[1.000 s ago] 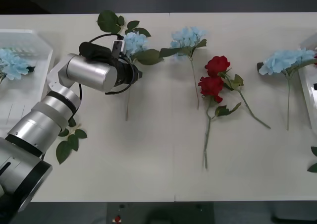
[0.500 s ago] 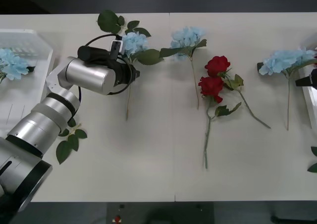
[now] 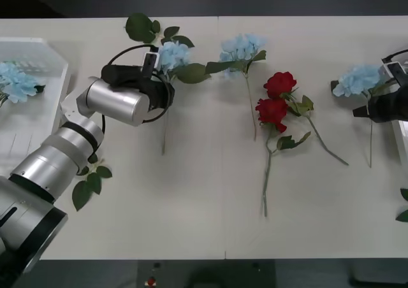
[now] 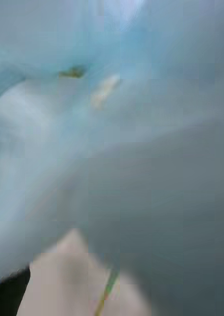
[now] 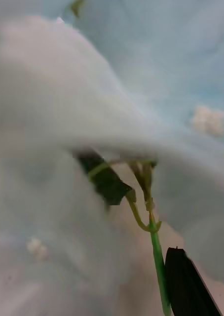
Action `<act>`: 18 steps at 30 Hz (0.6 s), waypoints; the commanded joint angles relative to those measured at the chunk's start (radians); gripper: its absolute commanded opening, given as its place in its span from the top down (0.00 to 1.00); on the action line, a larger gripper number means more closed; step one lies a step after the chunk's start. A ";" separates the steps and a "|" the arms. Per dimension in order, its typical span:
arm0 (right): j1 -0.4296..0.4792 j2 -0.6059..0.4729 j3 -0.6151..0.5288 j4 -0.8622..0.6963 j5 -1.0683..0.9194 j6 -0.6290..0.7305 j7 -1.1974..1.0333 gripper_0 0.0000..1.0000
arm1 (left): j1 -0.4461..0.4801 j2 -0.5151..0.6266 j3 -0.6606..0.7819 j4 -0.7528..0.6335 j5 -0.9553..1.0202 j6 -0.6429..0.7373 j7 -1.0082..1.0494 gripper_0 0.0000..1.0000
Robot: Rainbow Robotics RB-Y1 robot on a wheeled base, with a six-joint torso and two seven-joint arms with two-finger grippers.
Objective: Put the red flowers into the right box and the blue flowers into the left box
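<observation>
Overhead, seen on a white table (image 3: 210,205): two red flowers (image 3: 275,97) lying crossed at centre. Left of these roses, two blue flowers (image 3: 241,46), the farther one (image 3: 172,53) touching the left gripper (image 3: 167,92); fingers at least partly open, exact spread impossible to tell. Farther left, the left box (image 3: 38,52) holding a blue cluster (image 3: 16,81). Right of the roses, another blue flower (image 3: 357,79) beside the right gripper (image 3: 360,111), fingers fully open, near the right box (image 3: 396,119).
</observation>
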 commanded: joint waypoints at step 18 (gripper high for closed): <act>-0.035 0.060 -0.071 0.009 0.081 -0.003 -0.015 1.00 | -0.030 0.045 -0.001 -0.119 0.031 0.095 0.004 1.00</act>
